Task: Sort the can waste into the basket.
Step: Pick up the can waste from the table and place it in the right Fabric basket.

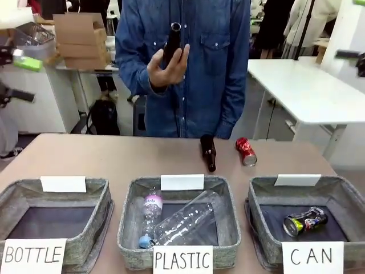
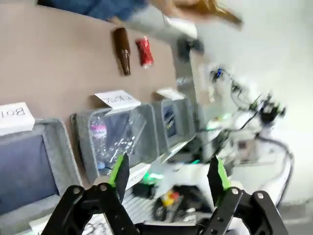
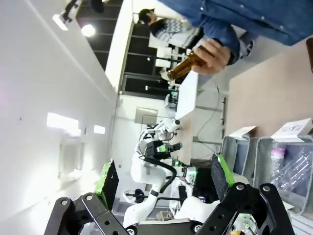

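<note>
Hand [image 1: 166,69] wrapped round a brown glass bottle [image 1: 171,41], upper centre. Dented red can [image 1: 246,151] lies mid-right; dark can [image 1: 305,221] sits in the woven basket [image 1: 258,200], lower right. Wrist views add left gripper [image 2: 168,177], right gripper [image 3: 164,181], both gaping.

Brown btl [image 1: 208,152] lying on table [image 1: 102,157]; 2 clear btls [image 1: 188,220] in PLASTIC basket [image 1: 126,222], BOTTLE basket [image 1: 101,220] alongside.

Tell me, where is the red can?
In the front view the red can lies on the table, right of the lying brown bottle, beyond the CAN basket.
</note>
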`<state>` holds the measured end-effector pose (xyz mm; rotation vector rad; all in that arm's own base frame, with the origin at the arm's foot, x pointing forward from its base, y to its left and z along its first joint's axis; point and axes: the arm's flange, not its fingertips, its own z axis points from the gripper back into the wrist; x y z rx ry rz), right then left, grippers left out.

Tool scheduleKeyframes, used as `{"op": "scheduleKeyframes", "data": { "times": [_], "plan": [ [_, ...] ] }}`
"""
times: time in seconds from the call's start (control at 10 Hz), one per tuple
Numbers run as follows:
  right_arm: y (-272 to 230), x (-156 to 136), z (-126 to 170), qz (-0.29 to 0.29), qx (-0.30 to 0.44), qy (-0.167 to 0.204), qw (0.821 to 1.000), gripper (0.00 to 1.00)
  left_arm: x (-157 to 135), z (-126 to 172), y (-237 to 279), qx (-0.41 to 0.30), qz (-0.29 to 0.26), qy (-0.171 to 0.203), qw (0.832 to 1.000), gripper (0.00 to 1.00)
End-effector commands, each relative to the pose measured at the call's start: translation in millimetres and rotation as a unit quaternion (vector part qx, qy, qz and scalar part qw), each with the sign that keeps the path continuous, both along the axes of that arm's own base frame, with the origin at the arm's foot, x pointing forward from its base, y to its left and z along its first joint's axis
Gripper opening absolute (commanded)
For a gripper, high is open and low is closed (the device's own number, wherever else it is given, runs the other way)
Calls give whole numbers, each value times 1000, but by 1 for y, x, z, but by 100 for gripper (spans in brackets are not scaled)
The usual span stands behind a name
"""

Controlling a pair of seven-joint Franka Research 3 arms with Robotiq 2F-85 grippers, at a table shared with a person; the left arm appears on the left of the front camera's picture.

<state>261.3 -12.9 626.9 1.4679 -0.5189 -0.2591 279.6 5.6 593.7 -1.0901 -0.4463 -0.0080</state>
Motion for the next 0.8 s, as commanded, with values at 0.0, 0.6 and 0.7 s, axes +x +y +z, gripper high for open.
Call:
{"op": "scheduleKeyframes", "data": {
  "times": [0.0, 0.6, 0.7],
  "plan": [
    [12, -5, -20, -11, -52, 13, 998, 100, 18, -34, 47, -167, 116, 28, 979, 84],
    [5, 5, -5, -1, -14, 11, 1000, 100, 5, -18, 40, -67, 51, 30, 996, 84],
    [5, 5, -5, -1, -14, 11, 1000, 100, 5, -18, 40, -67, 51, 30, 996, 84]
  ]
}}
